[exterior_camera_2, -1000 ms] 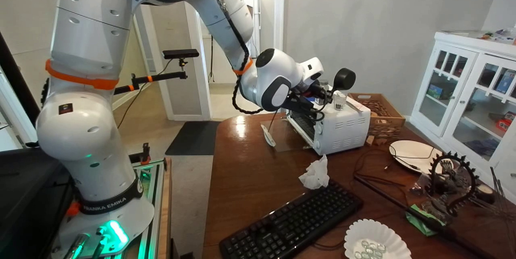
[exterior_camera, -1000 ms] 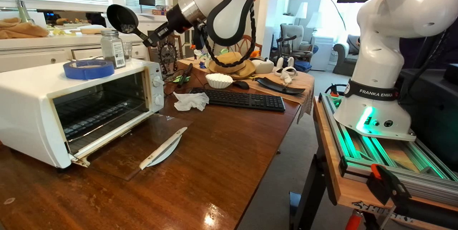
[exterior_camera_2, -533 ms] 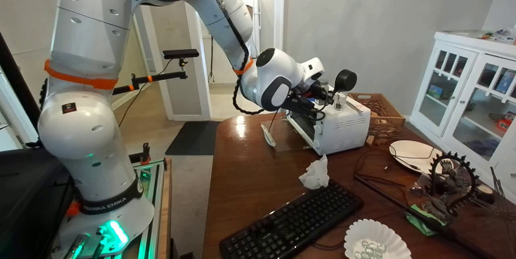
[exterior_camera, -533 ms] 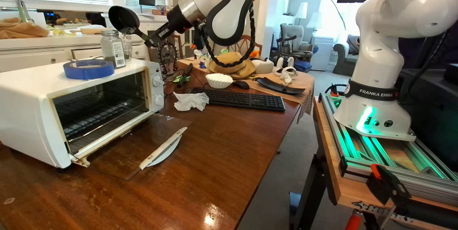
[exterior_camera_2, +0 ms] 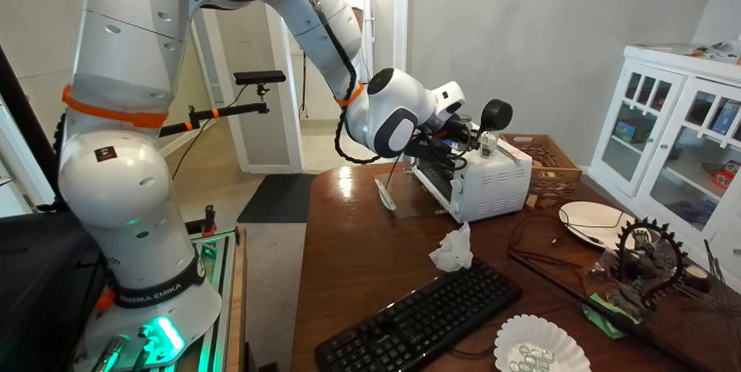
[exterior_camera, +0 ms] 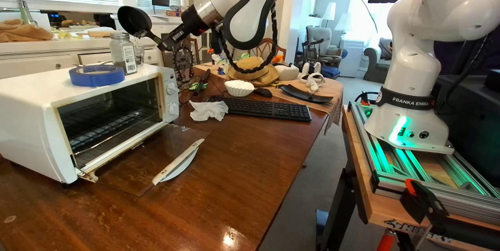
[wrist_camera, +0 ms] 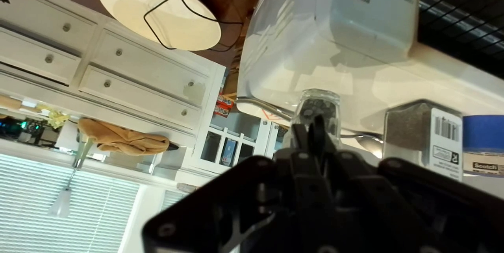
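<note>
My gripper (exterior_camera: 163, 45) is shut on the handle of a black scoop (exterior_camera: 133, 20) and holds it above the white toaster oven (exterior_camera: 31, 87). The scoop is tilted, with clear bits at its lower edge near the handle. Its dark outside shows in an exterior view (exterior_camera_2: 496, 115). A small clear glass (exterior_camera: 139, 54) stands on the oven just below the scoop; in the wrist view the glass (wrist_camera: 321, 105) holds rounded pieces. In the wrist view the gripper (wrist_camera: 313, 133) overlaps the glass; contact cannot be told. The scoop's bowl is hard to make out there.
On the oven stand a lidded jar (exterior_camera: 123, 54), a blue tape roll (exterior_camera: 97, 76) and a spoon (wrist_camera: 368, 141). The oven's glass door (exterior_camera: 148, 161) hangs open. A crumpled tissue (exterior_camera: 209, 110), a keyboard (exterior_camera: 269, 109) and a white bowl (exterior_camera_2: 541, 340) with clear beads are on the table.
The scoop has shifted slightly sideways from one second ago. The clear bits in it look fewer and sit closer to its lower edge. The arm's upper links have turned slightly.
</note>
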You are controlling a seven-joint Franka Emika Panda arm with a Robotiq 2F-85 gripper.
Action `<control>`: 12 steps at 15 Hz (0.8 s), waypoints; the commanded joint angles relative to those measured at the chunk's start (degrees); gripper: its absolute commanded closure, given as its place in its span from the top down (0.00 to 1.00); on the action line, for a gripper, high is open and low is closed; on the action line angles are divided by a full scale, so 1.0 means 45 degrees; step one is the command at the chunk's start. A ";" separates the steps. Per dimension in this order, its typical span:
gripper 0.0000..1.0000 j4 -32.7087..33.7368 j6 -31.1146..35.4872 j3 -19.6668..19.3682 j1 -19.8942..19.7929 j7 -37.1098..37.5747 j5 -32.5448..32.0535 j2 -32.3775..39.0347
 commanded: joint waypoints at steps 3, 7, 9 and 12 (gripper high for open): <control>0.02 0.0338 -0.0428 -0.0620 0.0808 -0.0520 0.0738 0.0197; 0.02 0.0433 -0.0441 -0.0975 0.1197 -0.0663 0.0847 0.0274; 0.02 0.0486 -0.0428 -0.1290 0.1521 -0.0890 0.1118 0.0363; 0.02 0.0473 -0.0443 -0.1552 0.1814 -0.1001 0.1296 0.0414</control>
